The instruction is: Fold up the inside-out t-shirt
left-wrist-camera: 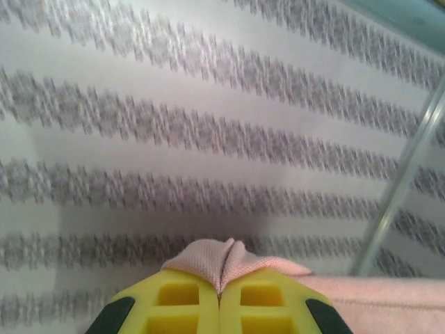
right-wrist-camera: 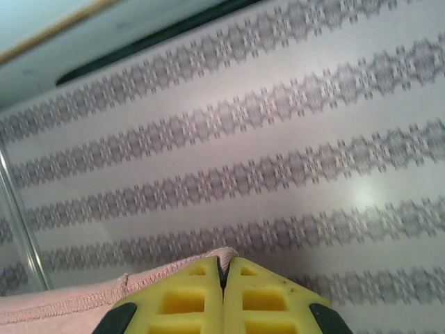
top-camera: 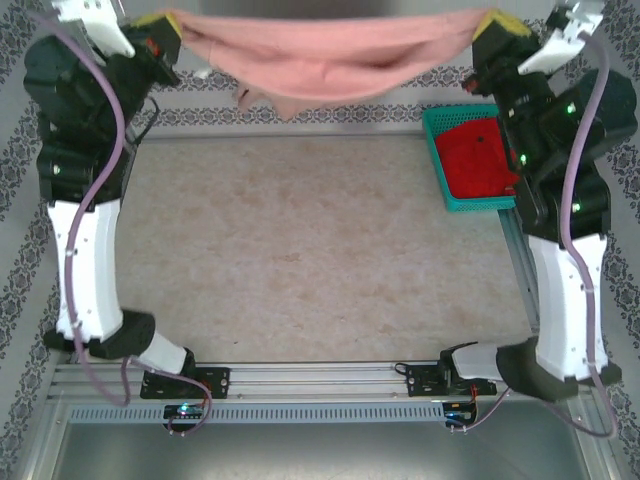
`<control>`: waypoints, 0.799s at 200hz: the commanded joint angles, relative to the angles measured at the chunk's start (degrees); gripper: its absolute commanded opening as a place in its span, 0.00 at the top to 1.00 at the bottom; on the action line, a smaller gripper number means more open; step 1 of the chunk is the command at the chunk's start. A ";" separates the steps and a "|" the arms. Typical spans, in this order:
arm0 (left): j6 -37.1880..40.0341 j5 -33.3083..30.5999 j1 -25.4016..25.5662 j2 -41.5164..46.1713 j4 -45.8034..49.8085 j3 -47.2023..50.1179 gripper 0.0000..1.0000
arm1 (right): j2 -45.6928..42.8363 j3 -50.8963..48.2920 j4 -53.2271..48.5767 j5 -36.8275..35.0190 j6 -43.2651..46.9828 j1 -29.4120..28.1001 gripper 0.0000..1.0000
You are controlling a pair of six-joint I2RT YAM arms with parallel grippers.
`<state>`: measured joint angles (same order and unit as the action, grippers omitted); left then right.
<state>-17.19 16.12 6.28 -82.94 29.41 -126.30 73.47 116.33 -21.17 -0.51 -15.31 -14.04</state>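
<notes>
Yellow fingertips at bottom centre: left jaws pinch one t-shirt edge, right jaws the other; the cloth sags between them along the top edge

Both arms wear black joint housings and long white link shells: left arm, right arm. A pale lilac cable trails along each. Small green lights dot the joints. The left end effector and right end effector have yellow fingers with square recesses and black outer corners.
</notes>
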 commanded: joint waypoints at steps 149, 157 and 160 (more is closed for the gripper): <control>5.03 -7.06 34.15 12.42 -19.15 83.37 0.33 | -7.24 -68.11 -11.89 11.27 -10.07 -2.15 0.46; 9.70 -6.36 36.59 9.47 -20.05 81.45 0.32 | -4.37 -67.47 -11.90 14.78 -10.33 -1.77 0.48; 11.55 -6.03 37.49 8.52 -20.54 80.80 0.32 | -3.56 -67.31 -12.02 15.32 -10.49 -1.62 0.49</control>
<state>-20.23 12.21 38.06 -68.84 15.00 -40.77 63.16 47.62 -35.14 4.64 -26.17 -15.11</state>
